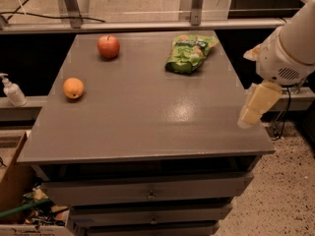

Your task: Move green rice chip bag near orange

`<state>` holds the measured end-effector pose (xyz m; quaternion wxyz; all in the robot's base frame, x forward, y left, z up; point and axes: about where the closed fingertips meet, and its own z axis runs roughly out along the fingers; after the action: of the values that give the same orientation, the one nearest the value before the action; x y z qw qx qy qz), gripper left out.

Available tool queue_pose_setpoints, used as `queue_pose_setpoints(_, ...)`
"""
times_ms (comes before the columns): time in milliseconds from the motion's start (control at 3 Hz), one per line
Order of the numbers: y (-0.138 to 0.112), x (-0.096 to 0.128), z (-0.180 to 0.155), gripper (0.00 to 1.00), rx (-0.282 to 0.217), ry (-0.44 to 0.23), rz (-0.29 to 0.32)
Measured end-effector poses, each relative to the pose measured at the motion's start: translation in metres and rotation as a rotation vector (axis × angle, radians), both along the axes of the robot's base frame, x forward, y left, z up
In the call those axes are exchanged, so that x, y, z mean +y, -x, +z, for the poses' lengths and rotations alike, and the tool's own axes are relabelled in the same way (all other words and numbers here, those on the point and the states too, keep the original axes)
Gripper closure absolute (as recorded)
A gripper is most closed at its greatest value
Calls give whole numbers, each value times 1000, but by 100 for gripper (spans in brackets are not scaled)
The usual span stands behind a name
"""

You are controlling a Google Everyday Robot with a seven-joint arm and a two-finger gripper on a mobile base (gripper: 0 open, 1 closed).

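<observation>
The green rice chip bag (189, 53) lies flat at the far right of the grey table (147, 112), bright green foil with tan chip pictures. The orange (73, 88) sits near the table's left edge, well apart from the bag. My gripper (255, 105) hangs from the white arm (290, 45) at the right edge of the table, in front of the bag and to its right, not touching it. It holds nothing that I can see.
A red apple (108, 46) stands at the far left of the table, behind the orange. A soap dispenser (12, 90) stands on a ledge to the left. A cardboard box (15, 191) with clutter sits on the floor at lower left. Drawers run below the tabletop.
</observation>
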<state>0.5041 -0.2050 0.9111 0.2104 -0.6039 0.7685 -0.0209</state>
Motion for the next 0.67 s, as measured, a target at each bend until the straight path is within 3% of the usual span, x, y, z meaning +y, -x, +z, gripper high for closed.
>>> queue_pose_setpoints(333, -69, 2, -19, 0, -69, -67, -34)
queue_pose_setpoints(667, -69, 2, -19, 0, -69, -67, -34)
